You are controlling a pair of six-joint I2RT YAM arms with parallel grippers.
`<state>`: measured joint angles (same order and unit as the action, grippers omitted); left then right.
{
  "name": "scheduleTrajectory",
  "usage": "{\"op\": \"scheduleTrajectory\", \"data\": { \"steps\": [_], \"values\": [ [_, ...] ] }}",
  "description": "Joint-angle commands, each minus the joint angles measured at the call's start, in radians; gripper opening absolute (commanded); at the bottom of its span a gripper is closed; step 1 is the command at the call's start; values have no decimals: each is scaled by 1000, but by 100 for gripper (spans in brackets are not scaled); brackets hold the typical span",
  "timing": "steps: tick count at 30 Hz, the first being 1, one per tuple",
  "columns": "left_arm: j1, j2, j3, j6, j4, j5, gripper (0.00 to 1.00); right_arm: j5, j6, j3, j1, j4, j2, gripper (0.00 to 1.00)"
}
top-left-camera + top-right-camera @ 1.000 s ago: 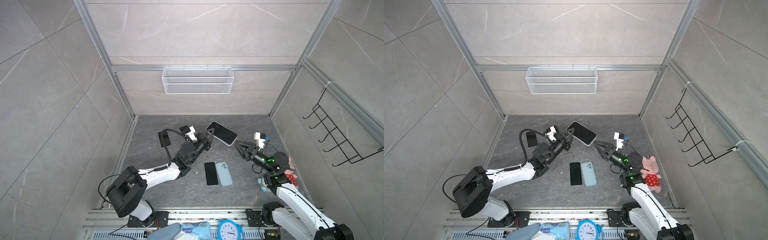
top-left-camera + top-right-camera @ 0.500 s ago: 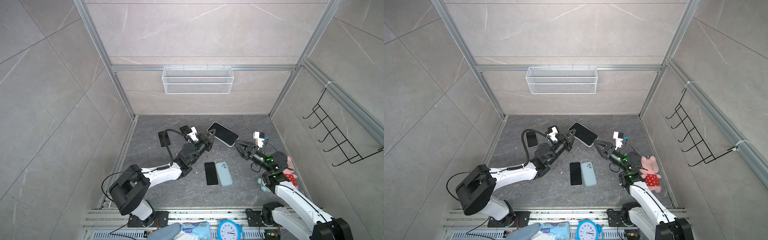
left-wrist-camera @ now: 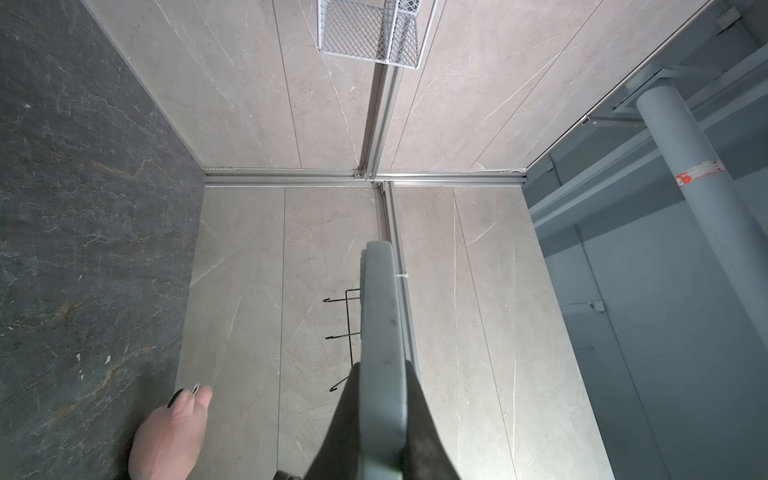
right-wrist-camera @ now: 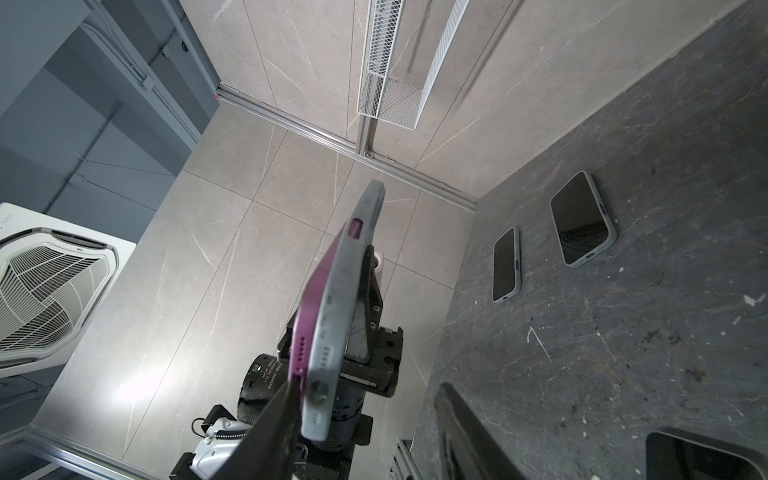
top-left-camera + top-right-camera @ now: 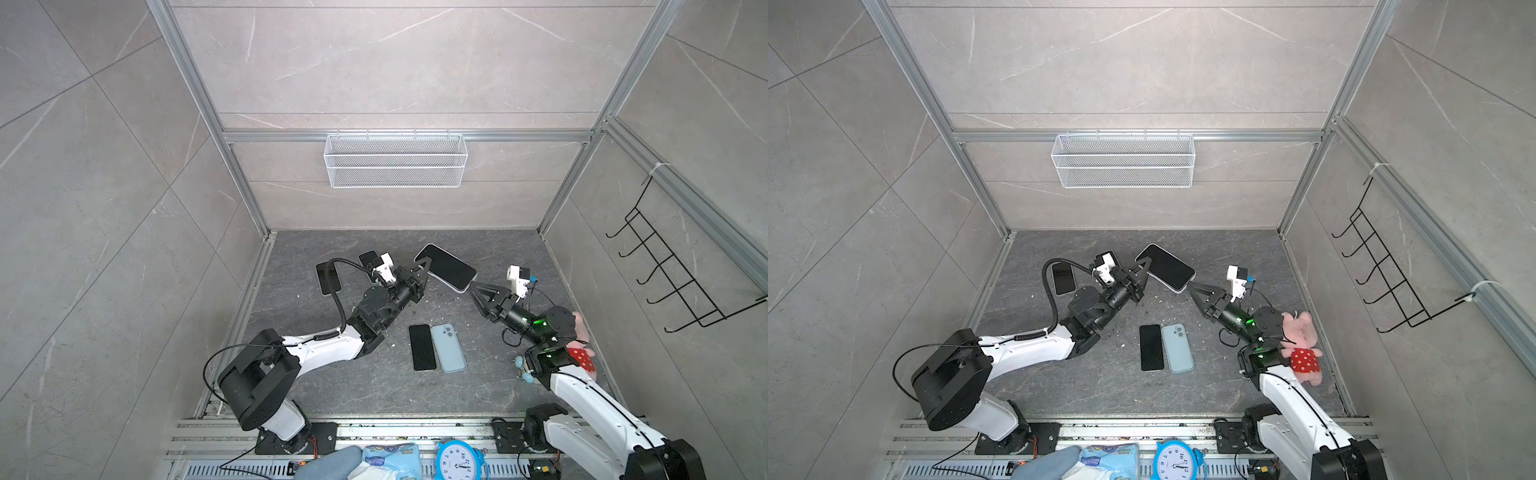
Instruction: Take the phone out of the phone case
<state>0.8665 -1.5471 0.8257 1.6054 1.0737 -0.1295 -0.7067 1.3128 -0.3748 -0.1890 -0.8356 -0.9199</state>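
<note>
Starting nearest my end, a flat black phone [image 5: 422, 347] and a pale blue phone [image 5: 448, 347] lie side by side on the floor, spare. Beyond them my left gripper [image 5: 423, 268] is clamped on one end of the grey soft case [image 4: 345, 291], holding it aloft so my right gripper [image 5: 473, 291], jaws apart, can reach the other end. There the purple phone [image 4: 309, 299] shows, not yet out. Farthest, a white wire basket [image 5: 395, 162] hangs.
</note>
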Motion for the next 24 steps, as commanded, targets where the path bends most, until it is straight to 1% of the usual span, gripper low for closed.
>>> {"op": "scheduleTrajectory", "data": {
  "steps": [1,9,16,24],
  "values": [
    [13,27,24,2,138,-16,0,4,9,13,-5,-34,3,54],
    [26,2,36,-4,153,-18,0,4,35,20,-4,-99,-28,54],
    [26,-4,34,-7,153,-18,0,4,21,17,-5,-65,0,56],
    [38,-19,42,-23,157,-12,0,3,31,5,-4,-86,-33,56]
  ]
}}
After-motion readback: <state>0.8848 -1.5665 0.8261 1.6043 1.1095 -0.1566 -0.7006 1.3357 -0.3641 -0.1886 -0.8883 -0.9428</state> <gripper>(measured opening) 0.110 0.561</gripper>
